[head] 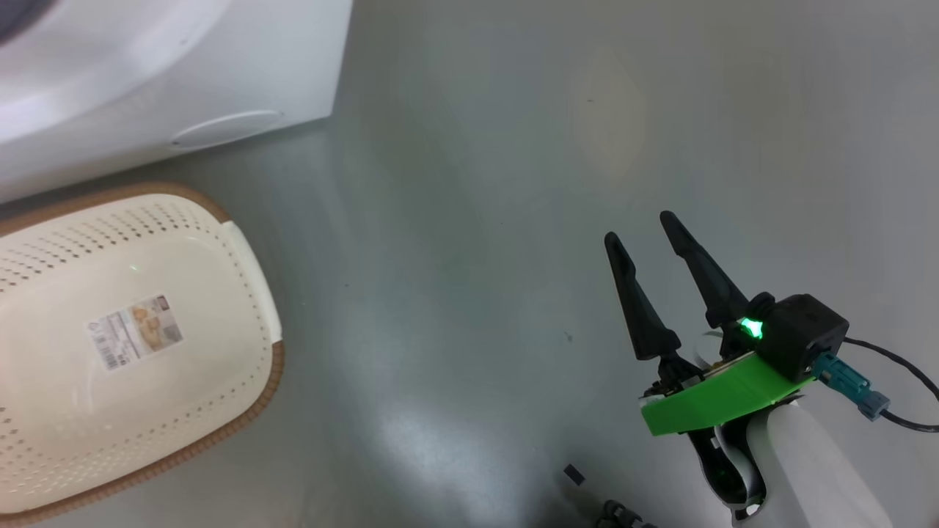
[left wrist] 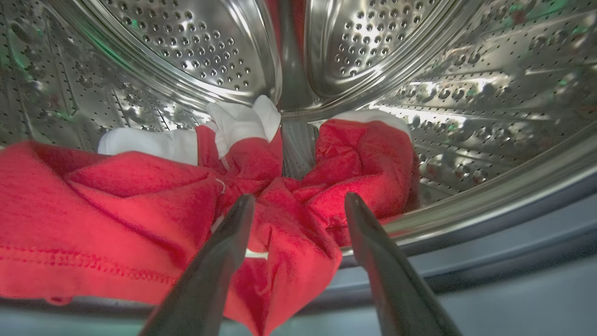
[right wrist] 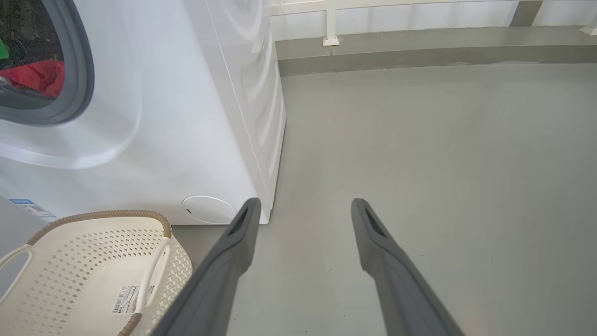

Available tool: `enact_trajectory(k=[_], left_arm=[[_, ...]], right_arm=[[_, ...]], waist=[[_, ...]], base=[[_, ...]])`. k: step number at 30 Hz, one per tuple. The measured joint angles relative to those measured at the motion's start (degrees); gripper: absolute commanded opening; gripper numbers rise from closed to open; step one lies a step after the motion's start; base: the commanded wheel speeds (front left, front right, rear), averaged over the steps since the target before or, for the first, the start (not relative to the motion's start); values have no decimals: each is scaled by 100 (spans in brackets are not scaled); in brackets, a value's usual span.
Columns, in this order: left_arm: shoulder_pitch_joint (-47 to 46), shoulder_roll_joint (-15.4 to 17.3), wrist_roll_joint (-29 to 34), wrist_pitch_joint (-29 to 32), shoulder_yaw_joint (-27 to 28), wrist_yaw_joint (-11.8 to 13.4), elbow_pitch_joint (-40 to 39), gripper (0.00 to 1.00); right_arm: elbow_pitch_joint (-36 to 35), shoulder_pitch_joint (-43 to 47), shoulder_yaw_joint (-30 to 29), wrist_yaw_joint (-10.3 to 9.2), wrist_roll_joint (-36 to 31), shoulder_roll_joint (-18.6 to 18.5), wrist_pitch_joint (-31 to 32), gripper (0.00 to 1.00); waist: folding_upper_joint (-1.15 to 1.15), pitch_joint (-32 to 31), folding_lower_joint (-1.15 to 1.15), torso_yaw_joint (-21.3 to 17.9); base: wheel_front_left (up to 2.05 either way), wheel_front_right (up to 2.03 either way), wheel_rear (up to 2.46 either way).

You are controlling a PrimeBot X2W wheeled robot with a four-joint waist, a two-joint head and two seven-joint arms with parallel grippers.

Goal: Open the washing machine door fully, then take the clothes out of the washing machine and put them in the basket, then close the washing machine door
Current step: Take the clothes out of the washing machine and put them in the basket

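In the left wrist view my left gripper [left wrist: 298, 200] is open at the mouth of the steel drum [left wrist: 373, 56], its fingers on either side of a fold of the red and white clothes [left wrist: 140, 205] that spill over the grey seal. My right gripper [head: 637, 229] hangs open over bare floor, well right of the cream basket [head: 66, 227], which holds no clothes. The white washing machine [right wrist: 186, 116] stands behind the basket [right wrist: 51, 242]; red clothes [right wrist: 39, 77] show through its port. The washing machine door is out of view.
Grey floor [right wrist: 443, 163] stretches to the right of the washing machine as far as a wall base. A black cable [head: 906, 374] trails from my right wrist. A small dark object [head: 574, 474] lies on the floor near the bottom edge.
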Motion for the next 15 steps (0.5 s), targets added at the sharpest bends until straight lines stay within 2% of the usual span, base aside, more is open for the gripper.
enact_trajectory(k=[7,14,15], left_arm=[[-278,165,53,573,-62,155,267,100],[-402,185,93,1002,-164,274,361,100],[-402,185,94,1032,-189,292,363,58]], right_arm=[[-1,-70,29,0,113,1,0,100],[-2,-81,25,0,113,2,0,100],[-2,-82,25,0,113,2,0,100]], waist=[[0,230,0,-172],[0,296,0,-157],[0,294,0,-150]], base=[[0,0,0],[0,0,0],[0,0,0]])
